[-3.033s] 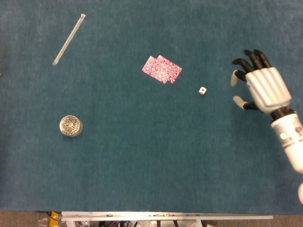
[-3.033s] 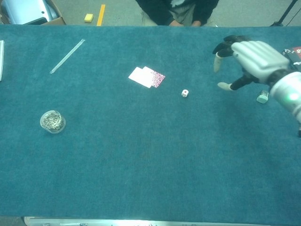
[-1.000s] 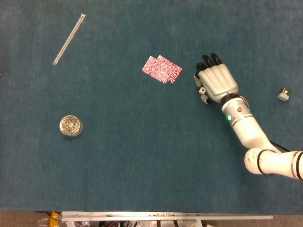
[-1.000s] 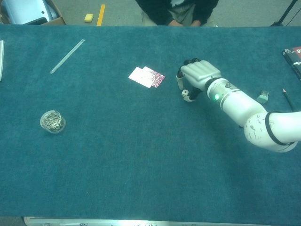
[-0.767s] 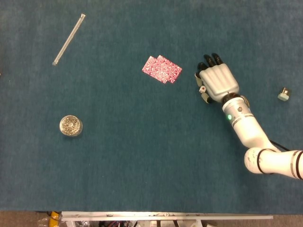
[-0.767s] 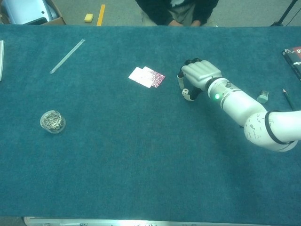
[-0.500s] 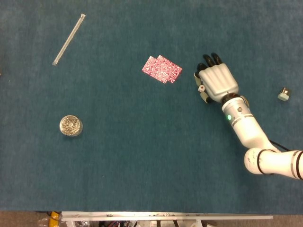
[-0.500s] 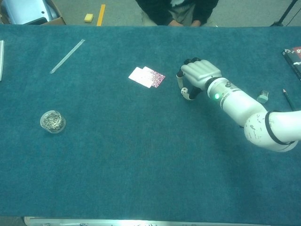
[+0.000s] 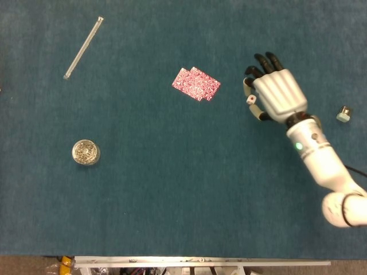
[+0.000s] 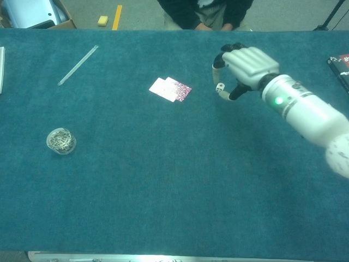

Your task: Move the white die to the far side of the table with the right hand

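The right hand (image 9: 278,94) has come up off the table and slid a bit toward the far side since a moment ago, and the white die (image 9: 250,99) has gone up with it. The die is pinched between the thumb and a finger, at the left edge of the hand. In the chest view the right hand (image 10: 245,64) shows the same thing: the white die (image 10: 220,87) sits between the curled fingers (the other dark fingertips point to the far edge). The die looks to be lifted clear of the blue table (image 9: 172,189), though how high I cannot tell.

The red patterned cards (image 9: 196,83) lie flat just to the left of the hand, not touching it. In the chest view the cards (image 10: 170,89) look partly white.

A long clear stick (image 9: 84,47) lies at a slant in the far left part of the table. A small round jar of shiny bits (image 9: 86,152) stands on the left, nearer to the robot. A small grey block (image 9: 343,114) sits well to the right of the hand.

The left hand is not seen in either view.
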Robot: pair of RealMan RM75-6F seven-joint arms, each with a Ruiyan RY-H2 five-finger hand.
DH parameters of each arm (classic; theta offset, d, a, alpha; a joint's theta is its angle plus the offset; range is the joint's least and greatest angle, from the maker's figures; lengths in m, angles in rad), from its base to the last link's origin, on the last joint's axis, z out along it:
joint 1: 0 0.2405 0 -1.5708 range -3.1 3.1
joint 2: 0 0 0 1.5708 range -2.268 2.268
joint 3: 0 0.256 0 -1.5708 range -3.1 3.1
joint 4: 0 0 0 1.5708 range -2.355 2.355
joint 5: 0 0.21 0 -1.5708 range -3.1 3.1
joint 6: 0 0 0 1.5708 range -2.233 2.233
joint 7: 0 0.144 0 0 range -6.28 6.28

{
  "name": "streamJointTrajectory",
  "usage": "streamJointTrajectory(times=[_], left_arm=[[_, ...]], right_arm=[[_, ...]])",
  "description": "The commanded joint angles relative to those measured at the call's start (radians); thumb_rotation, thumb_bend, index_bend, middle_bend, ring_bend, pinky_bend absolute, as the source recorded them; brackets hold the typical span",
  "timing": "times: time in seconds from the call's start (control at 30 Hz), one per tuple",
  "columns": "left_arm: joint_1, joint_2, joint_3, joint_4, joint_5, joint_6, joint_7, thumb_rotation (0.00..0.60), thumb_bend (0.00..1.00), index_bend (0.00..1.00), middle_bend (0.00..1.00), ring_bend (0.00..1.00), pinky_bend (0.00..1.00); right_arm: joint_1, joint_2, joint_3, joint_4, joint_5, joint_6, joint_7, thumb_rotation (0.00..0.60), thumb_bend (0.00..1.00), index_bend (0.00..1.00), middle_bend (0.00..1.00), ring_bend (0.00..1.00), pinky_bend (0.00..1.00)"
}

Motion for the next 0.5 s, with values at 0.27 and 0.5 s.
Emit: streamJointTrajectory(times=[0.27, 0.5], left_arm=[[-0.002, -0.003, 0.001, -0.005, 0.001, -0.003, 0.005, 0.600, 0.39, 0.28, 0.21, 0.14, 0.11], [-0.004, -0.003, 0.005, -0.014, 0.007, -0.006, 0.014, 0.600, 0.39, 0.28, 0.21, 0.14, 0.11]], right_arm=[[-0.108, 0.115, -0.087, -0.134, -0.200, 0.105, 0.088, 0.600, 0.31, 0.52, 0.27, 0.02, 0.00], [-0.113, 0.144, -0.119, -0.181, -0.181, 0.054, 0.048, 0.600, 0.31, 0.52, 0.27, 0.02, 0.00]])
